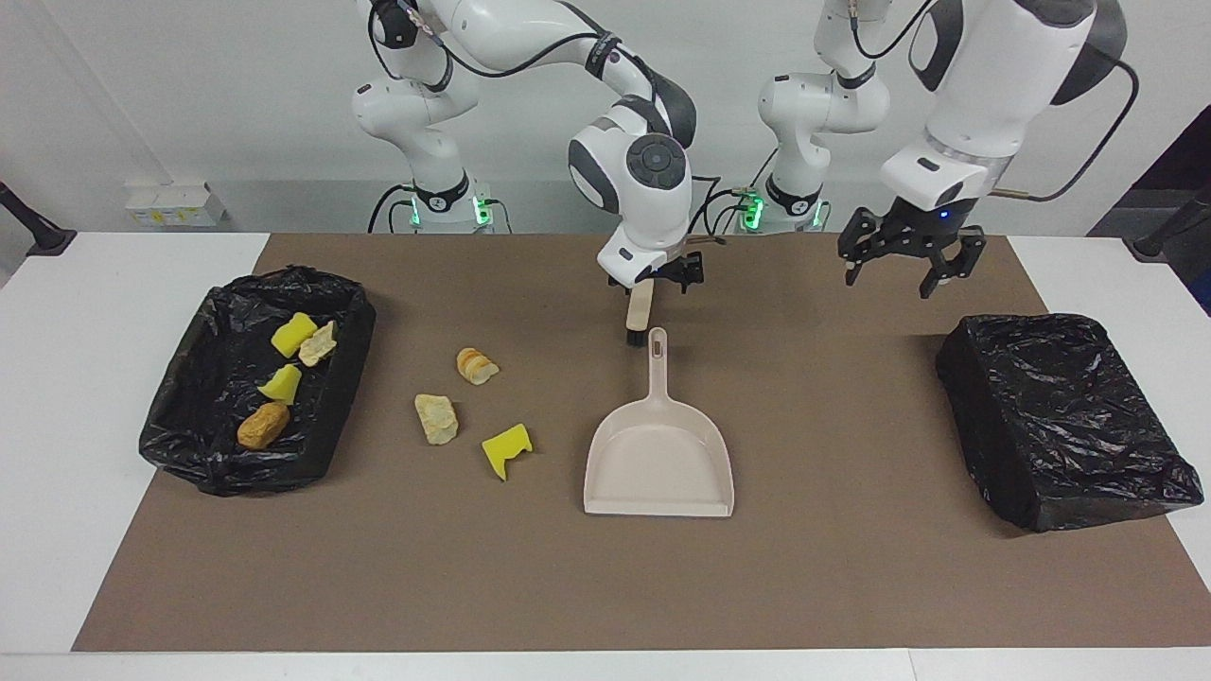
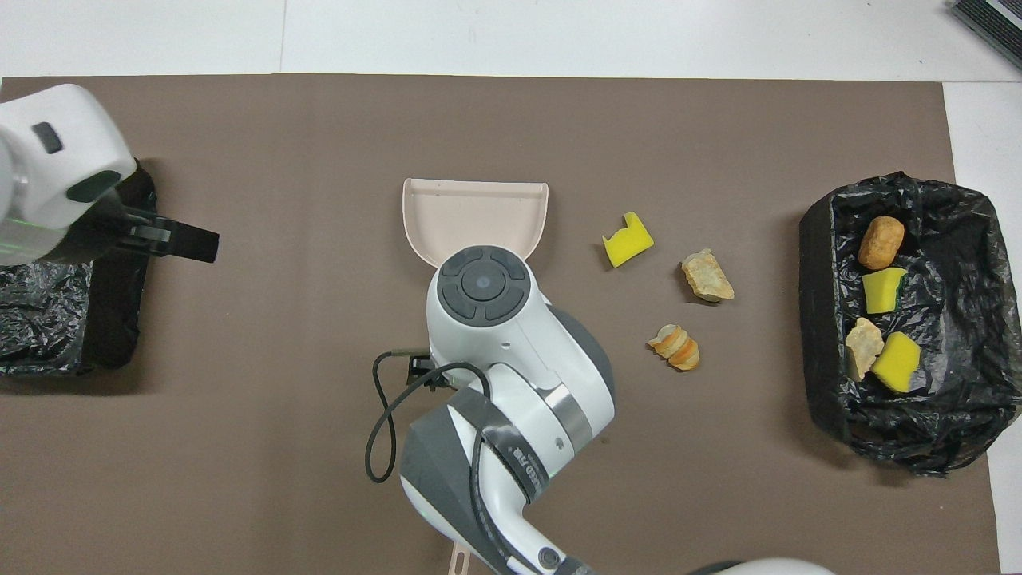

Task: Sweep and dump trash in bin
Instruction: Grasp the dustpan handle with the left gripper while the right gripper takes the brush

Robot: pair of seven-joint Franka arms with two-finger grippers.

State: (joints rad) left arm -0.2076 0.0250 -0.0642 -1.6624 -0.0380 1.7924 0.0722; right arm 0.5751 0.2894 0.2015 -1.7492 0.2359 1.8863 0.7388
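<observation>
Three pieces of trash lie on the brown mat: a yellow chunk [image 1: 506, 450] [image 2: 627, 239], a pale beige piece [image 1: 436, 418] [image 2: 707, 275] and an orange-brown bread piece [image 1: 476, 365] [image 2: 675, 347]. The beige dustpan [image 1: 659, 459] [image 2: 475, 212] lies flat beside them, held by nothing, its handle pointing at the robots. The brush [image 1: 640, 307] lies just nearer the robots, black bristles by the dustpan's handle. My right gripper [image 1: 658, 279] is open over the brush's handle. My left gripper [image 1: 903, 270] [image 2: 184, 243] is open and empty in the air.
A black-lined bin [image 1: 189, 463] [image 2: 818, 319] at the right arm's end holds several yellow and bread-like pieces. A box wrapped in black plastic [image 1: 1064, 416] [image 2: 48, 319] sits at the left arm's end, beside the left gripper.
</observation>
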